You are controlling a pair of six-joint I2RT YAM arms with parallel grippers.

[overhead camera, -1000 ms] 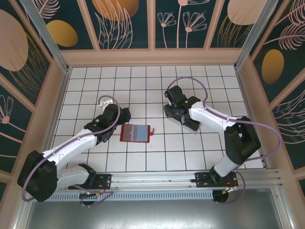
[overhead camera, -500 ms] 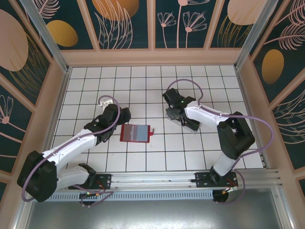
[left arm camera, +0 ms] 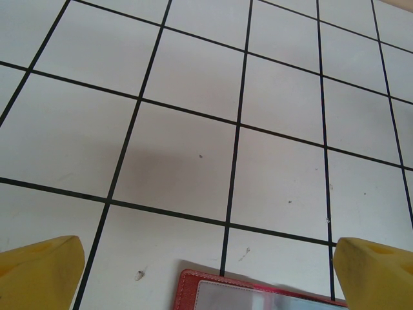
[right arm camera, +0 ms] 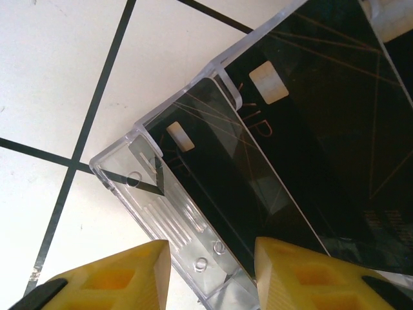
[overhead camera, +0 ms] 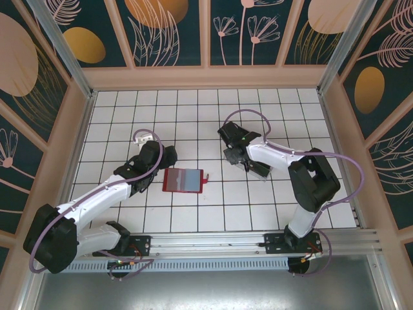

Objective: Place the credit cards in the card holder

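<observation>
card holder (overhead camera: 185, 180) left on table (overhead camera: 193, 116), credit cards (right arm camera: 232, 194) in rack (right arm camera: 150, 201) right

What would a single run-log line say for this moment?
step: card pickup | left end effector: open, by card holder | right end effector: at clear rack, over credit cards, grip unclear

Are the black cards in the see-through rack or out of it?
In. The right wrist view shows three black cards slotted one behind another inside the clear rack.
</observation>
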